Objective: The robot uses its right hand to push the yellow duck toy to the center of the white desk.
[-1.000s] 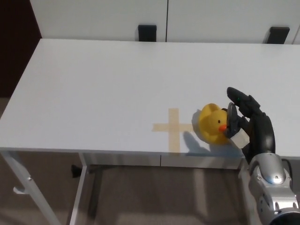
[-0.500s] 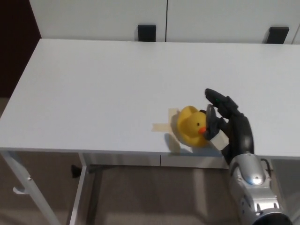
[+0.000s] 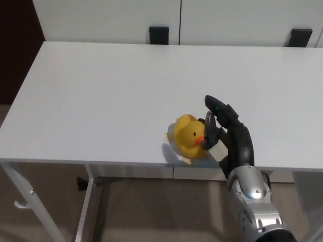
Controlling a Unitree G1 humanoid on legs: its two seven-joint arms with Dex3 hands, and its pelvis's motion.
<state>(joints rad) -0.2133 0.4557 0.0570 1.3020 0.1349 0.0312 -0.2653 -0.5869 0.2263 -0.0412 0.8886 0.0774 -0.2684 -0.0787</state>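
A yellow duck toy (image 3: pixel 189 136) with an orange beak stands near the front edge of the white desk (image 3: pixel 116 91), its beak turned to the right. My right hand (image 3: pixel 225 135) is pressed against the duck's right side, holding nothing. The duck now covers the tan tape cross on the desktop, so the cross is hidden. My silver right forearm (image 3: pixel 255 209) rises from below the desk's front edge. My left hand does not show.
Two small black blocks show behind the far edge of the desk. The duck sits close to the desk's front edge. A dark wall strip (image 3: pixel 17 45) is at the left.
My right hand has slid leftward, pushing the duck from right of the tape cross onto it. The cross is now hidden under the duck.
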